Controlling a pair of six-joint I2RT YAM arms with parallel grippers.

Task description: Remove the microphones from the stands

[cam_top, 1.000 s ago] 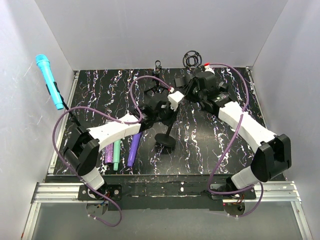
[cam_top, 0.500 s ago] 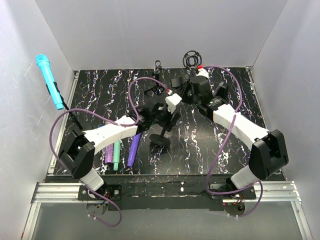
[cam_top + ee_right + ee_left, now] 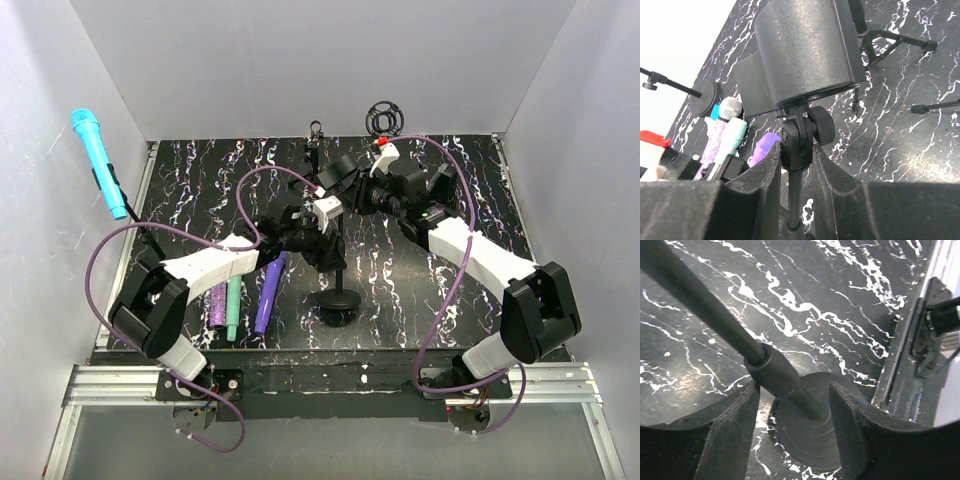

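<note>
Black marbled tabletop [image 3: 200, 190]: my left pincer [image 3: 794, 386], unclenched, straddles the black round-based stand [image 3: 340, 300]; my right pincer [image 3: 796, 150] clenches its hinge [image 3: 793, 136]; the black microphone clip [image 3: 805, 50] looks empty.

Bright, even overhead light — blurred wrist-view foregrounds

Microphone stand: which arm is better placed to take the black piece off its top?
Right: the right gripper straddles the joint under the black top piece; the left gripper straddles the pole low, near the base.
</note>
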